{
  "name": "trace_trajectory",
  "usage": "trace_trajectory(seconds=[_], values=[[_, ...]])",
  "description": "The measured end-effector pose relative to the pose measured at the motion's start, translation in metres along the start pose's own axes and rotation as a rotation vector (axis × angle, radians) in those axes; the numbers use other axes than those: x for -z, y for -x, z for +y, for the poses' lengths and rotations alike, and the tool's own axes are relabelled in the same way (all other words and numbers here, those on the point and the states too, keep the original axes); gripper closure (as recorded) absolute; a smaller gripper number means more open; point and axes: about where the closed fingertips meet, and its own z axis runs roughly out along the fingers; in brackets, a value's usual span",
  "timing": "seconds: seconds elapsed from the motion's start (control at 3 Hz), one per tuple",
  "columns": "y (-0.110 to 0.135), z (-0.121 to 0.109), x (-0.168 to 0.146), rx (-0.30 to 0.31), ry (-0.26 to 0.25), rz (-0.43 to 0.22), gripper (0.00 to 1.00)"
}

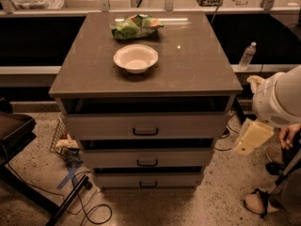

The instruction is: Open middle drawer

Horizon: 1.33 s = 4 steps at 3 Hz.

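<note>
You have the whole task left to do: the middle drawer (188,158) sits shut in the near front under the table (197,65), and your hand (253,136) hangs at the right, well apart from the drawer's handle (147,162), and its fingers are wide apart.
</note>
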Motion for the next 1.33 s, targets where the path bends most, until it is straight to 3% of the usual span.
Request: trace_trajectory(seconds=[0.33, 0.67, 1.0, 1.33], values=[[-0.019, 0.004, -0.06, -0.025, -0.008, -0.089, 0.0], [-0.024, -0.004, -0.105, -0.046, -0.064, -0.196, 0.0], [-0.022, -0.021, -0.108, -0.046, -0.128, -0.214, 0.0], [-0.022, -0.021, -0.108, -0.046, -0.128, -0.214, 0.0]])
